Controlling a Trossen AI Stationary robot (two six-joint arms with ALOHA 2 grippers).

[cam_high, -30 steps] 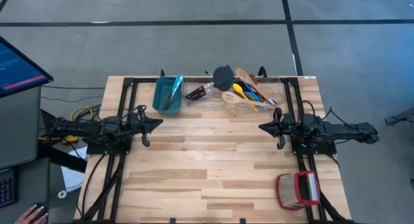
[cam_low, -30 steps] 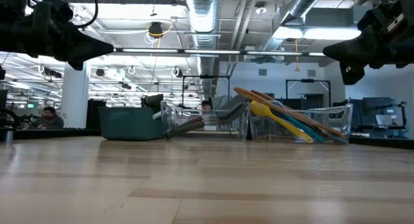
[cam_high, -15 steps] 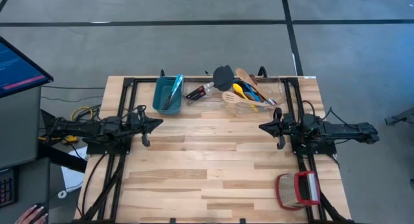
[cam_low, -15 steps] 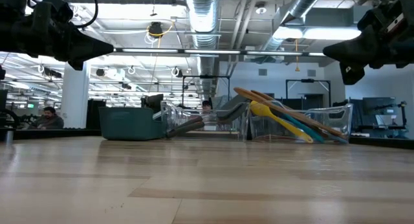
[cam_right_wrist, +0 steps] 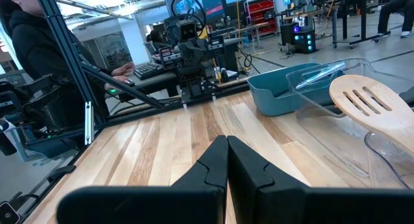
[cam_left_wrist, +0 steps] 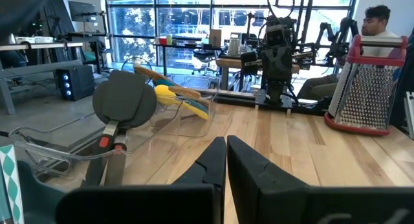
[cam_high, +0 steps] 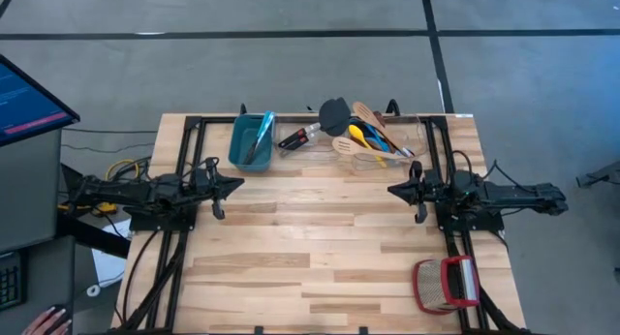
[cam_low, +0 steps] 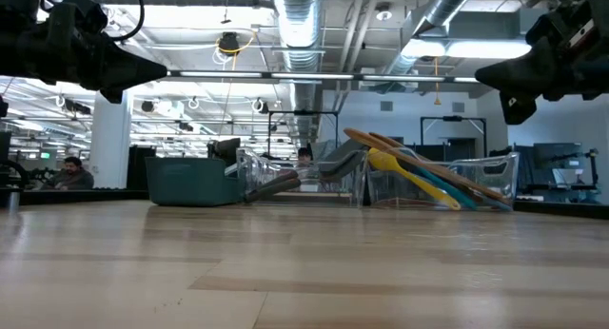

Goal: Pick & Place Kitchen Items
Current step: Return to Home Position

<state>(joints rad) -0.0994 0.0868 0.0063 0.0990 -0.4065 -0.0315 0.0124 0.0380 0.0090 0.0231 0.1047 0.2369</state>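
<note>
The left gripper (cam_high: 238, 183) hangs over the 9 o'clock side of the wooden surface (cam_high: 320, 248), pointing inward toward 3 o'clock. Its own wrist camera shows its two dark fingers (cam_left_wrist: 213, 160) pressed together with nothing between them. The right gripper (cam_high: 391, 191) mirrors it at the 3 o'clock side, pointing toward 9 o'clock, its fingers (cam_right_wrist: 217, 158) likewise closed on nothing. Both sit well above the boards, as the low camera shows, and well apart from each other.

The utensils lie along the far edge, between 12 and 1 o'clock. A black spatula (cam_high: 334, 113) rests in the left clear bin (cam_high: 302, 144), its round head sticking up past the rim toward 12 o'clock and its red-marked handle slanting toward 8 o'clock. Just beside it, the right clear bin (cam_high: 399, 139) holds a fanned bundle: a wooden slotted spoon (cam_high: 346, 146), another wooden spoon (cam_high: 365, 112), a yellow spoon (cam_high: 356, 134) and a blue spoon (cam_high: 378, 139), heads leaning toward 10 o'clock over the rim.

A teal bin (cam_high: 252, 139) stands at 11 o'clock, with pale items inside that are too small to name. A red-handled box grater (cam_high: 446, 282) sits at the 5 o'clock corner. People sit at desks beyond the surface in the wrist views
</note>
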